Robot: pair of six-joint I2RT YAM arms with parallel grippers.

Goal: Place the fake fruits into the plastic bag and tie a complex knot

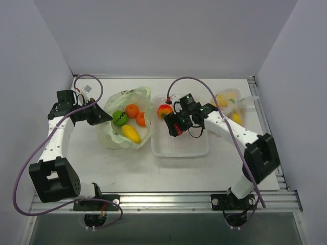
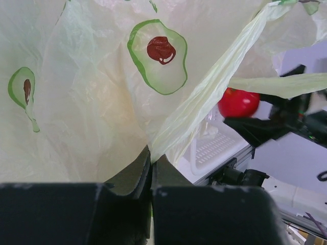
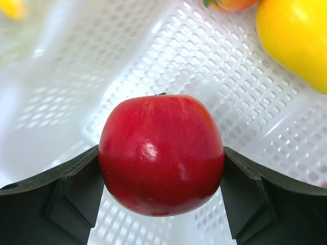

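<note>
Holding the plastic bag (image 1: 145, 97) open by its rim, the left gripper (image 2: 152, 162) has its jaws pressed together on a fold of the thin avocado-printed film. The bag sits left of centre on the table, its mouth facing up. Four fake fruits already lie inside: a green fruit (image 1: 120, 118), two orange rounds (image 1: 132, 110) and a long yellow fruit (image 1: 131, 133).

Just right of the bag stands the white basket (image 1: 199, 149). Over it, the right gripper (image 3: 161, 173) has a finger against each side of the red apple (image 3: 161, 153), so it appears to be gripping it. A second yellow fruit (image 3: 296, 41) and a reddish fruit (image 1: 164, 110) remain in the basket. More yellow pieces show in a clear bag (image 1: 231, 102) at the far right.

The loading looks roughly half done. The apple and the rest of the basket's fruits have yet to go in. The handles lie loose, so the knot is not yet begun.
</note>
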